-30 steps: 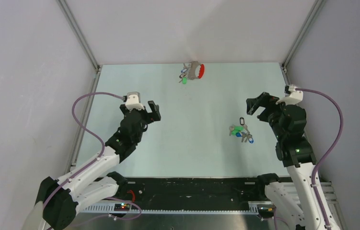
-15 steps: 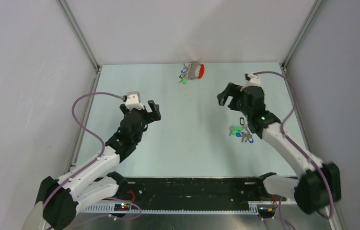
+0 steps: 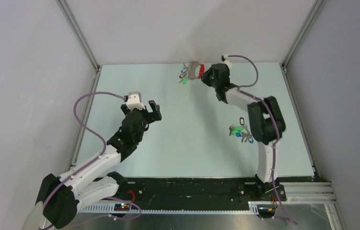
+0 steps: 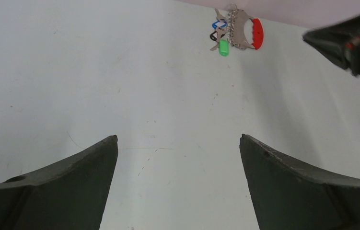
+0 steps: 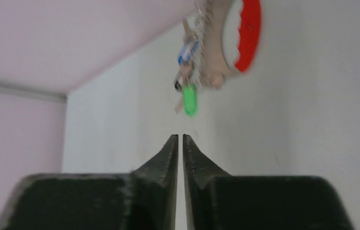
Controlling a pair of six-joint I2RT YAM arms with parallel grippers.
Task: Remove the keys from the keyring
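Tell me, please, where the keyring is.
Top view: the keyring lies midway along the far edge of the table, just left of the right hand.

We find bright, even, diffuse light over the pale surface (image 3: 192, 148), with only faint, soft shadows lying on it. In the right wrist view the keyring (image 5: 247, 36) and keys (image 5: 189, 103) are smeared by blur, and the right pincer (image 5: 180, 141) is soft-edged. The left wrist view is crisp.

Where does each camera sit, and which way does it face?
Top external: above and behind, looking down on the table; left gripper and right gripper show.
Left wrist: faces the far wall; left gripper open at bottom.
Right wrist: close to the keyring; right gripper shut below.
Shared: all show the keyring and green key.
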